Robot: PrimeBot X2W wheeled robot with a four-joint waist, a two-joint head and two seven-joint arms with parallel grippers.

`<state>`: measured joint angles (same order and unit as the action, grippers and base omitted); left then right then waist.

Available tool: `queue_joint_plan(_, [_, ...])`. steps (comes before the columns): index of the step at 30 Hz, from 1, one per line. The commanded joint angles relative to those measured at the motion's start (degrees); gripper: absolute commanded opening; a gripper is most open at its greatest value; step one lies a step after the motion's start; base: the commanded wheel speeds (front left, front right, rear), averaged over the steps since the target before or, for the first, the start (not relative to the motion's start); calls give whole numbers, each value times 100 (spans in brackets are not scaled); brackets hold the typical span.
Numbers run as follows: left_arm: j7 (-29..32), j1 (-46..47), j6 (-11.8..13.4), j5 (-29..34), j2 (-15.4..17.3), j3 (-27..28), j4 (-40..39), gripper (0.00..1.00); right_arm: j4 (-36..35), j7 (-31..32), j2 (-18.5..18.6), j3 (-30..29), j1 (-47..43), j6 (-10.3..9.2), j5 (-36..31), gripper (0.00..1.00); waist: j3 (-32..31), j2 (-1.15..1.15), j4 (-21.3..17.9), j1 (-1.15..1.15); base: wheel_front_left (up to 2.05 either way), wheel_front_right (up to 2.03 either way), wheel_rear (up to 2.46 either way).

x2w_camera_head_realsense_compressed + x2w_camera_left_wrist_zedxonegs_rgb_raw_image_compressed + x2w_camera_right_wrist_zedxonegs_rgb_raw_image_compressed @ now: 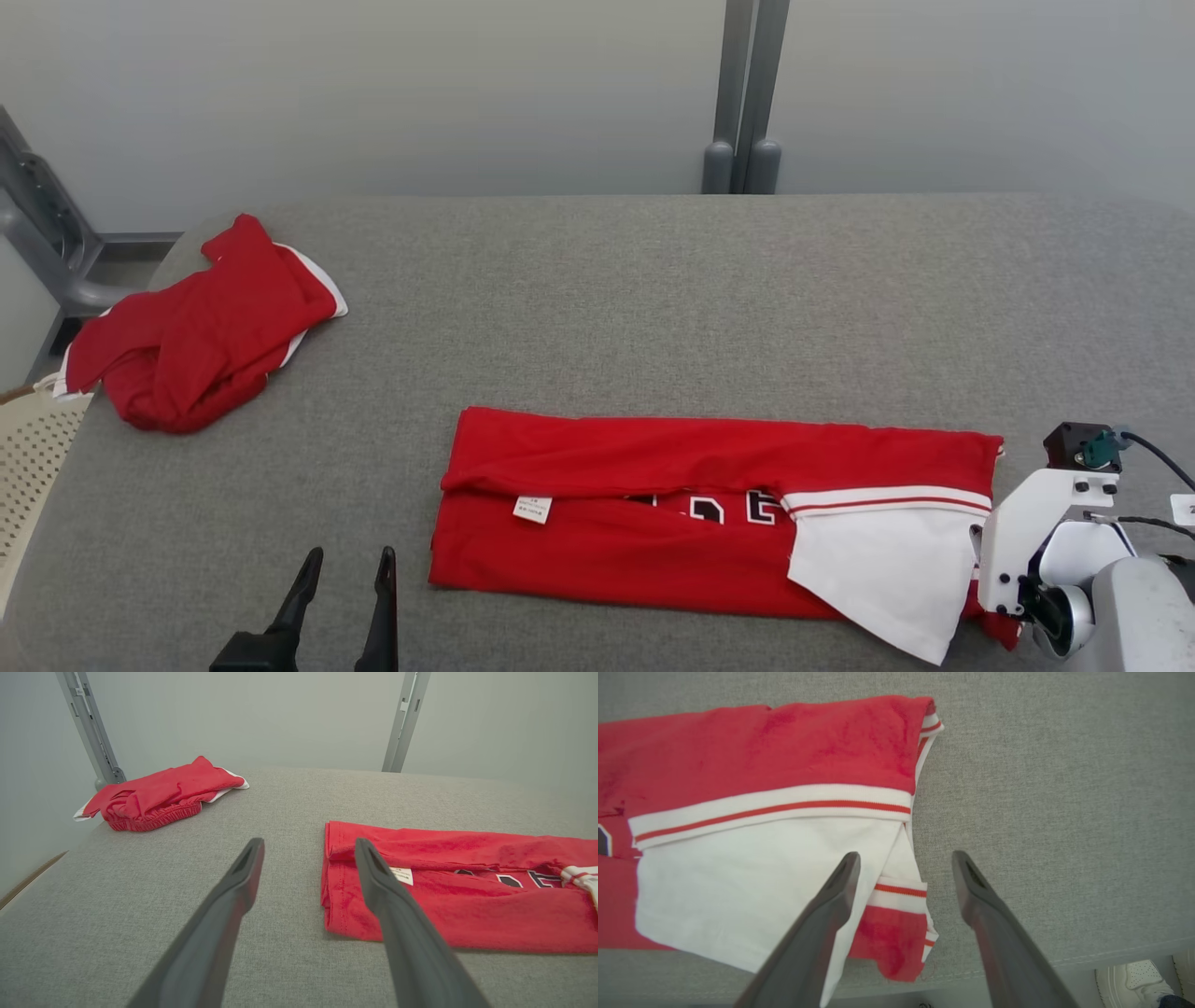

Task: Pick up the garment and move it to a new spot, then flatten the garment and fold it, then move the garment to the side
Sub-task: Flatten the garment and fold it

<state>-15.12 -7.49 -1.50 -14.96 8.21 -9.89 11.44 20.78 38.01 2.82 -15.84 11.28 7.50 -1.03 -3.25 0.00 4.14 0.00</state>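
1. Garment of red knit cloth with white trim and dark lettering (607, 560) is lying folded into a long band across the lower middle and lower right of the head view. A white panel is showing at its right end.
2. Dark two-fingered left gripper (349, 558) is sitting at the lower left of the head view with its fingers spread wide, gripping nothing. It is resting apart from the garment's lower-left corner.
3. In the left wrist view, the left gripper (308, 844) is pointing up the frame, and the garment (444, 914) is showing behind its right-hand finger.
4. Dark two-fingered right gripper (906, 855) is also standing spread wide and pinching nothing. Its left-hand finger is crossing the garment's (761, 756) white panel and the other is crossing bare cloth. I cannot tell whether either is touching.
5. White wrist housing of the right arm (1046, 541) is sitting at the lower right of the head view, just beside the garment's right end.
6. Grey woven-fabric table (653, 299) is carrying a second, crumpled red garment with white edging (196, 336) at the upper left, well apart from the folded one.
7. Pale grey wall is running behind the table, with grey metal posts (747, 93) rising at top centre.
8. White shoe (1134, 980) is showing at the bottom right of the right wrist view, beyond the table's edge.
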Motion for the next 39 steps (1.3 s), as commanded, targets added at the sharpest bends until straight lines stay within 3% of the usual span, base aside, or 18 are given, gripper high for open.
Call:
queue_joint_plan(1, [-2,128,-28,34,24,-19,8,100,95,10,53,-29,122,-2,-83,100,72,0,82,0,0,0,0])
queue_joint_plan(12, [-2,259,-42,55,89,-60,74,100,814,-173,231,-281,310,-2,-420,100,230,0,360,0,0,0,0])
queue_joint_plan(30, [55,403,-32,3,129,-210,57,100,1827,-221,91,-332,694,19,-82,100,548,0,622,0,0,0,0])
queue_joint_plan(32, [60,396,-18,-6,134,-215,57,100,1899,-184,37,-325,702,22,13,40,546,0,630,0,0,0,0])
queue_joint_plan(34, [69,396,-10,-13,130,-227,66,100,1952,-143,29,-308,694,22,36,4,530,0,637,0,0,0,0])
queue_joint_plan(35, [73,395,-8,-16,129,-234,72,100,1968,-142,35,-311,683,21,42,0,517,0,638,0,0,0,0])
queue_joint_plan(39, [65,349,10,-48,131,-248,91,100,1908,-210,74,-386,674,5,-32,0,442,0,607,0,0,0,0])
